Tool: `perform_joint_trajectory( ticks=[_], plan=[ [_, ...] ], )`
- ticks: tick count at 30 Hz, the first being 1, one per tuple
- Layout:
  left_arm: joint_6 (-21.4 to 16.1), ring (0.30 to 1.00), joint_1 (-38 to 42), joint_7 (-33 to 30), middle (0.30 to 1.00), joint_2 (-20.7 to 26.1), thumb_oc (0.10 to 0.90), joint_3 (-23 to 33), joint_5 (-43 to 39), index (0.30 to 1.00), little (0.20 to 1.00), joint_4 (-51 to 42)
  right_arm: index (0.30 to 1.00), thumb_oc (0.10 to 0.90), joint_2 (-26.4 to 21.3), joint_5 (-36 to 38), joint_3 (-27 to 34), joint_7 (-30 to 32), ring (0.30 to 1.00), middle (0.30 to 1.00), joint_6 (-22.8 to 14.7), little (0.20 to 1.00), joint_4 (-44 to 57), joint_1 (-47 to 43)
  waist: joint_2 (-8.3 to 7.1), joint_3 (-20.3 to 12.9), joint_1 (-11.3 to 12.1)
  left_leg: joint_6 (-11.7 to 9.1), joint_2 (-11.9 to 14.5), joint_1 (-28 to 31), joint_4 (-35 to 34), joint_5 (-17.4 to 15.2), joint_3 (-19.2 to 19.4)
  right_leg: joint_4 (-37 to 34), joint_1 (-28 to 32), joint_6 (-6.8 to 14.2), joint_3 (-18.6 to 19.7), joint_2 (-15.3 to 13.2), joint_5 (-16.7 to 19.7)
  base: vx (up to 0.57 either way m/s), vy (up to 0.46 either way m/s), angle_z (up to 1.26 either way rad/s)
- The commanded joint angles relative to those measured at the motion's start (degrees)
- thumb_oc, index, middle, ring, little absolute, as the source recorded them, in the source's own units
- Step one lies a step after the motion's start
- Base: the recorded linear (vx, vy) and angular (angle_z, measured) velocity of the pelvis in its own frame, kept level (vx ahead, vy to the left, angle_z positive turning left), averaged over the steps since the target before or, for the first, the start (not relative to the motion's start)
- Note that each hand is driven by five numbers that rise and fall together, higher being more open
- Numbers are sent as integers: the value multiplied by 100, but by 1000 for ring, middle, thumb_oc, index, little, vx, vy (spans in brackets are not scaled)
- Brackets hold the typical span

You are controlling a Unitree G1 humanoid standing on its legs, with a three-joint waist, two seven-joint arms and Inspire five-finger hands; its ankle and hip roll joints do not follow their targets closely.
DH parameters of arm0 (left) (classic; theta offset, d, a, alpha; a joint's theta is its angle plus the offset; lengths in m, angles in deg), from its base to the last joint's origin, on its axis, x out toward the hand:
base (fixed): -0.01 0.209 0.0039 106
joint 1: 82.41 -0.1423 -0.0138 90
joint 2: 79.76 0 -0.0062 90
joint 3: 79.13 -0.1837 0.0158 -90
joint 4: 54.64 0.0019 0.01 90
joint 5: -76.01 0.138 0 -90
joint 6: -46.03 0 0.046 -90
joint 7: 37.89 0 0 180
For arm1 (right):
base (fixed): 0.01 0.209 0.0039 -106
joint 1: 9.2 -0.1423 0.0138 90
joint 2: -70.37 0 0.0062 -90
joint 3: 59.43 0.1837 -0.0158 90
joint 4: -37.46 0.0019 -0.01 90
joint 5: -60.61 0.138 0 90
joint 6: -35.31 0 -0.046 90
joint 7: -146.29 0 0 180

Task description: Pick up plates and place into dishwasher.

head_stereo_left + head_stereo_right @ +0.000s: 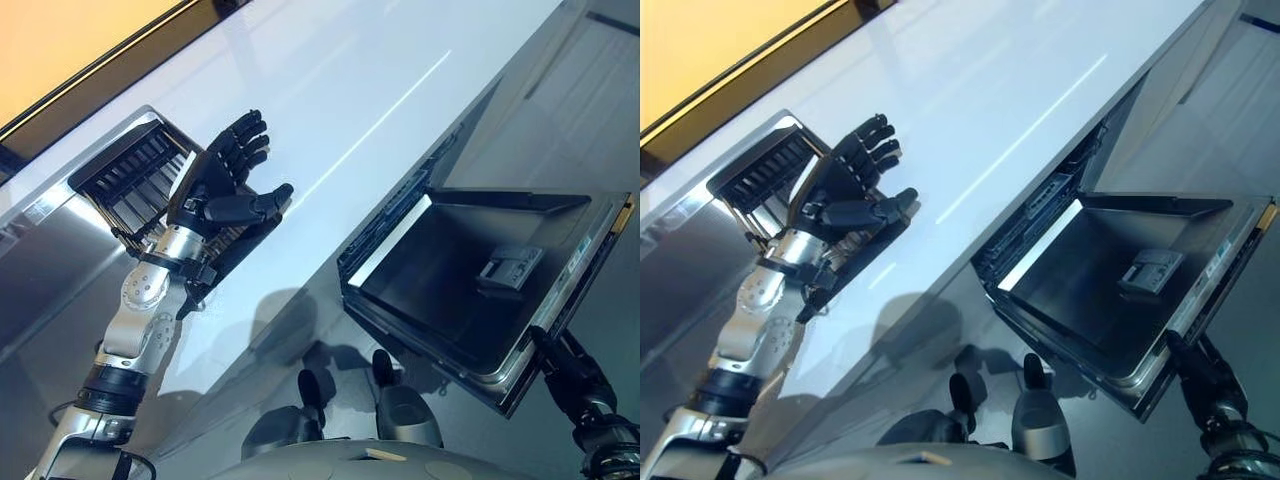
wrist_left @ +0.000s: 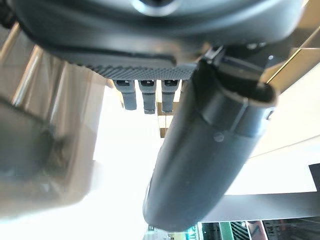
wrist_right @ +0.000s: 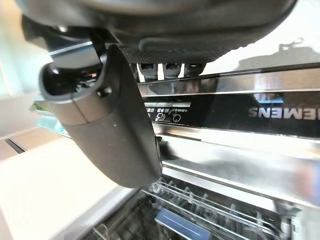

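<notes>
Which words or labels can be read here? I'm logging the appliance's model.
On the dishwasher's control panel: one pale brand word, seen upside down, left unquoted.
Beside it, small labels and icons: too small to read.
No other legible text.

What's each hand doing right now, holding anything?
Left hand: open, fingers spread over the dish rack, holding nothing.
Right hand: at the dishwasher door's edge; fingers mostly hidden, cannot be told.
</notes>
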Motion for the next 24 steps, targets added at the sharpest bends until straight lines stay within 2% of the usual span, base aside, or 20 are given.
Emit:
perform_joint_trajectory(
  ticks=[1,5,10,16,24],
  plan=[
    [-711,900,375,124,900,-44,800,211,-6,900,900,-298,900,800,1101,172,-1263,-2165,900,900,733,900,1522,-862,88,-550,456,166,-292,-254,481,-702,-455,882,-307,244,-359,-153,-644,49,-39,-1],
    [-836,900,347,120,900,-105,800,124,-26,900,900,-138,900,800,1264,550,-1457,-2348,900,900,960,900,2043,-1056,11,-653,558,155,-292,-182,299,-639,-537,743,-199,226,-436,-89,-632,21,-13,-1],
    [-861,900,354,146,900,-130,800,0,-30,900,900,-56,900,800,1309,794,-1580,-2431,900,900,1141,900,2208,-1542,-121,-787,730,138,-270,-122,166,-559,-650,578,-35,170,-542,-10,-611,32,-34,-8],
    [-902,900,452,93,900,-148,800,-111,-52,900,900,40,900,800,1405,1040,-1817,-2261,900,900,908,900,2367,-1997,-229,-886,890,135,-280,-76,126,-516,-784,498,120,107,-647,32,-639,21,-8,2],
    [-941,900,489,181,900,-203,800,-197,-80,900,900,142,900,800,1538,1226,-1936,-2209,900,900,575,900,2431,-2103,-285,-987,1001,148,-303,-4,77,-494,-919,466,277,75,-741,53,-683,46,1,0]
  ],
)
